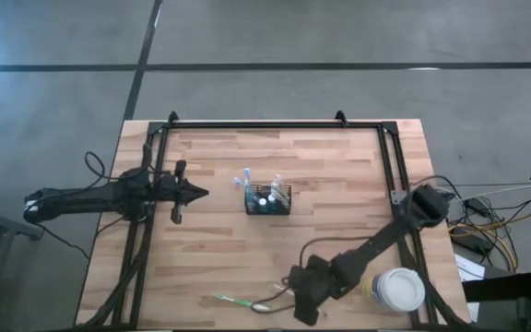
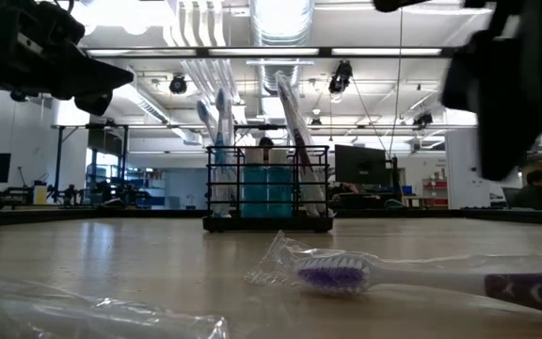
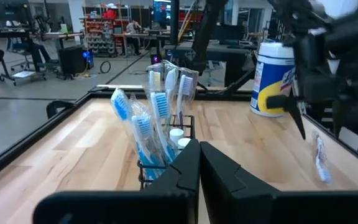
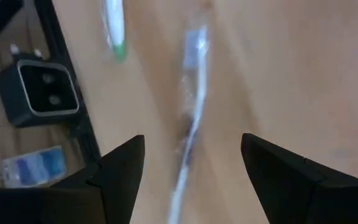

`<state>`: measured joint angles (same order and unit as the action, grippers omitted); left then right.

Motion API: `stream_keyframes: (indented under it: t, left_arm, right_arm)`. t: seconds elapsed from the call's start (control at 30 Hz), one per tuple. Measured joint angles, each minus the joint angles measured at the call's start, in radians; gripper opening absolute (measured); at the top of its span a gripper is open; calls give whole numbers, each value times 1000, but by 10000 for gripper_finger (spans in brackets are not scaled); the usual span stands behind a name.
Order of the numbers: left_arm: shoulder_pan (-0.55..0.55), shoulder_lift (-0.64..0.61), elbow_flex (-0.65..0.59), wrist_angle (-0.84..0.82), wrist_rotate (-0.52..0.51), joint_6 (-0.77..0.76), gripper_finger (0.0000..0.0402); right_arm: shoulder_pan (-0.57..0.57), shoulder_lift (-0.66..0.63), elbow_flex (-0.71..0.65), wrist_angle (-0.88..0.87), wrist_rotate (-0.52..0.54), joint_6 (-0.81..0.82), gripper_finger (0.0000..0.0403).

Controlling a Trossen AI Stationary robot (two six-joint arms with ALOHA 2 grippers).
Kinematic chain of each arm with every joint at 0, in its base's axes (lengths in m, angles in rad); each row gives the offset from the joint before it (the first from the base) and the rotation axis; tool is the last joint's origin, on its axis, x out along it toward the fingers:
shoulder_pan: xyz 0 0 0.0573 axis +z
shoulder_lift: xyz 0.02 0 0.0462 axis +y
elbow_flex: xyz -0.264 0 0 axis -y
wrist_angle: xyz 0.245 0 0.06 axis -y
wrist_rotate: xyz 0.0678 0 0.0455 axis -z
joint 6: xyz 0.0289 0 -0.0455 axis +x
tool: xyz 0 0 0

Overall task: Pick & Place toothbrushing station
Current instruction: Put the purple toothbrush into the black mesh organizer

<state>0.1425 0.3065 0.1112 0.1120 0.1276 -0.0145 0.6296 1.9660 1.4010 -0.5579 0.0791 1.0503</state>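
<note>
While the right gripper (image 4: 188,162) is held above the table's near edge, its jaws are spread wide with a wrapped toothbrush (image 4: 190,118) lying lengthwise between them, not gripped. A green-tipped toothbrush (image 1: 233,300) is seen just beside it. The left gripper (image 3: 199,163) is pressed together, pointed at the wire-mesh caddy (image 1: 267,200) directly ahead, mid-table, loaded with blue toothbrushes (image 3: 145,127) and white-capped tubes (image 3: 176,133).
</note>
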Motion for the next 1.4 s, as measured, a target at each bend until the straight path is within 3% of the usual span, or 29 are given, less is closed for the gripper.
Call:
stream_keyframes:
  t: [0.27, 0.57, 1.23, 1.4]
  left_arm:
    - [0, -1, 0, 0, -14, -47, 12]
    - [0, -3, 0, 2, -16, -67, 11]
    - [0, -3, -1, -54, -16, -67, 10]
    - [0, -3, -1, -54, -16, -82, 10]
  right_arm:
    - [39, 156, 117, -80, 8, 100, 251]
    - [39, 258, 273, -282, 63, 69, 235]
    - [6, 257, 267, -278, 8, -34, 237]
    - [5, 258, 264, -280, 14, -58, 214]
